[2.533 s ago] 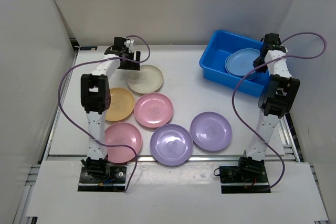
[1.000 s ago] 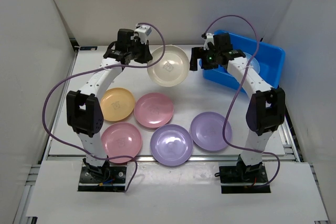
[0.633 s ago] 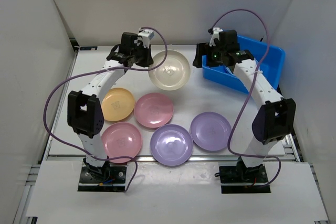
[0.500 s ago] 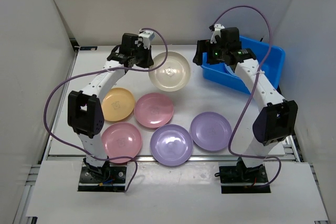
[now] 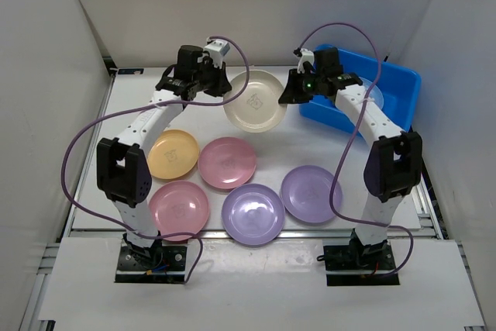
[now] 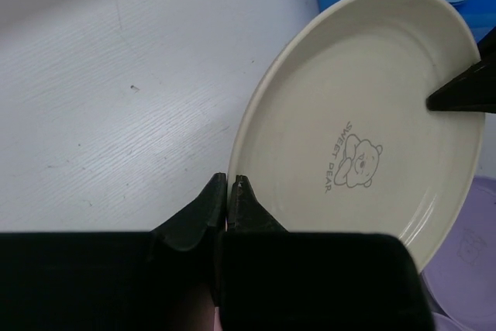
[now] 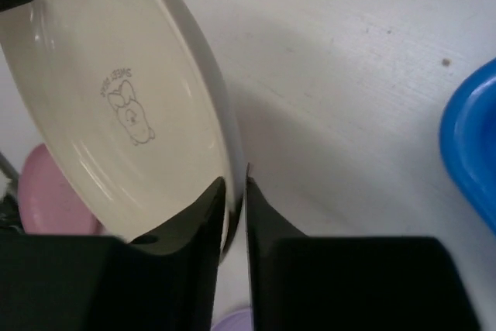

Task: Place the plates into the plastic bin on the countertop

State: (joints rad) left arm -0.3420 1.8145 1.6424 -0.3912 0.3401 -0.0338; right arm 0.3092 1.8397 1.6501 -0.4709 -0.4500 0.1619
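Cream plate (image 7: 101, 52) rim in R gripper (image 7: 235, 177)

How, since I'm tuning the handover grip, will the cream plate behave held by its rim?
The cream plate looks stiff: pinched at opposite rim edges by left claw and right claw, it shows no sag. Its glossy surface is probably slippery. Such thin rim grips might let it pivot.

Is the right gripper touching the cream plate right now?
Touching. The right wrist view shows the right gripper with its fingers pinched on either side of the rim of the cream plate, with no gap visible.
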